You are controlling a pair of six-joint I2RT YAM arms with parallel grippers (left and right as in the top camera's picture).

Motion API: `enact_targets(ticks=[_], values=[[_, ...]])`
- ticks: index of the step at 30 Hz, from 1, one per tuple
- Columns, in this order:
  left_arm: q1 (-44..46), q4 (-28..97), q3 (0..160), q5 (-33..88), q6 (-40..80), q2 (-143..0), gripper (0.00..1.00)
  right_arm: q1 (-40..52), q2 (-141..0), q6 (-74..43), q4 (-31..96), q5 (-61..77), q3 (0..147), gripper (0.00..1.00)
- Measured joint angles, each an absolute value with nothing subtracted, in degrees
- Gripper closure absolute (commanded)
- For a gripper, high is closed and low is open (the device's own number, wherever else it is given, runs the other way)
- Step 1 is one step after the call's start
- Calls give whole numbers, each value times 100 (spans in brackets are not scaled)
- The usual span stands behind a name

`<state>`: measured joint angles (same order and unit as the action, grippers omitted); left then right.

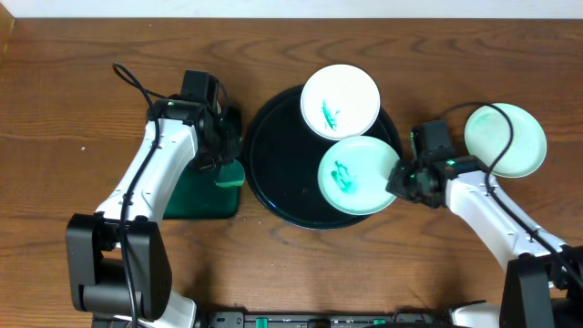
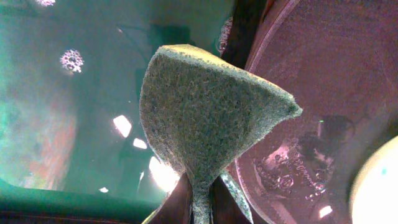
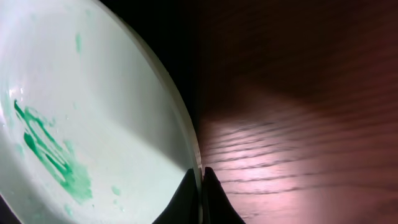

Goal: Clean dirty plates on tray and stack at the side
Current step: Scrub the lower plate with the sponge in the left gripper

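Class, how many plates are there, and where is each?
3. White plate on the far edge of the black tray; smeared mint plate at the tray's right, pinched by the right gripper; second mint plate on the table, far right. None seems hidden.

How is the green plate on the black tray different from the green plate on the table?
The plate on the tray has green paint smears; the plate on the table shows none. The first sits on the black tray, the second on bare wood. The right gripper pinches the first plate's rim; nothing holds the second. Both are round and pale mint.
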<state>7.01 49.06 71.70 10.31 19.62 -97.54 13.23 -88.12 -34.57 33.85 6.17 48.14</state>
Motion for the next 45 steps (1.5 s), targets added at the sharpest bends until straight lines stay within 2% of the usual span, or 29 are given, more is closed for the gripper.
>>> enact_targets(ticks=[9, 20, 33, 40, 45], values=[[799, 4877, 7170, 1028, 1944, -9754, 93, 2137, -8814, -3205, 2746, 642, 4807, 99], [1756, 4316, 7170, 1079, 1964, -9784, 93, 2150, -9673, -3404, 2171, 869, 4827, 99], [2893, 3444, 7170, 1166, 2499, -10525, 93, 2123, -9734, -3437, 2034, 963, 4829, 99], [3151, 3089, 7223, 1293, 2884, -11133, 93, 2123, -9734, -3437, 2045, 965, 4831, 99], [3122, 2792, 7264, 1850, 3035, -11321, 93, 2123, -9734, -3437, 2047, 965, 4831, 99]])
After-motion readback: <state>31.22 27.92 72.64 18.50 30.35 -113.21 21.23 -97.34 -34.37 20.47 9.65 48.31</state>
